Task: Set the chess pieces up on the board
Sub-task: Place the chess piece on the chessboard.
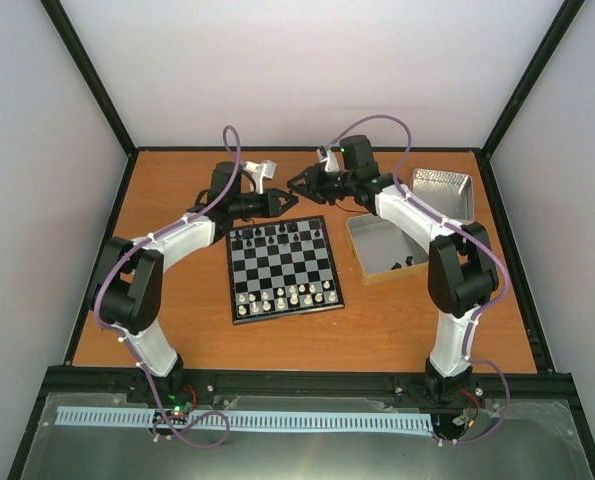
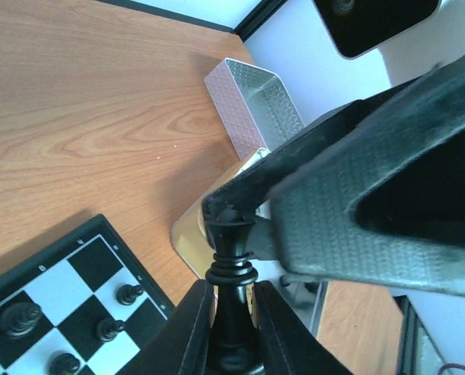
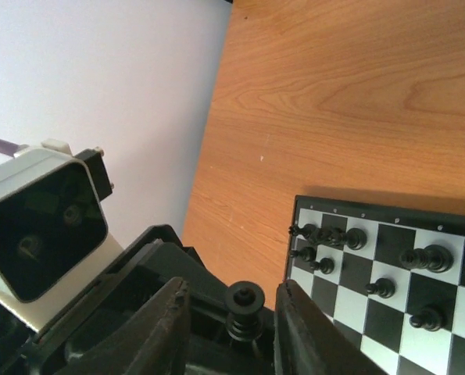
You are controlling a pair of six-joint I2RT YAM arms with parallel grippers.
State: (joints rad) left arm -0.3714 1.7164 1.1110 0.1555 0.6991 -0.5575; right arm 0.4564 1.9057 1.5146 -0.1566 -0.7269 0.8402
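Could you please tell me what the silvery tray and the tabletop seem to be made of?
The silvery square tray looks like thin metal, probably tin: shiny, with an embossed diamond pattern. The orange-brown tabletop shows wood grain, perhaps a smooth laminate.

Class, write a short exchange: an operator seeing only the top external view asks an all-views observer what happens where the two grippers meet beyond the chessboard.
Operator: The left gripper and right gripper meet beyond the board. Anything between them?
Observer: Yes. The left wrist view shows the left gripper clamped on a black chess piece's base.
Operator: Does the right gripper hold it too?
Observer: No. In the right wrist view, gaps show on both sides of the piece's head.
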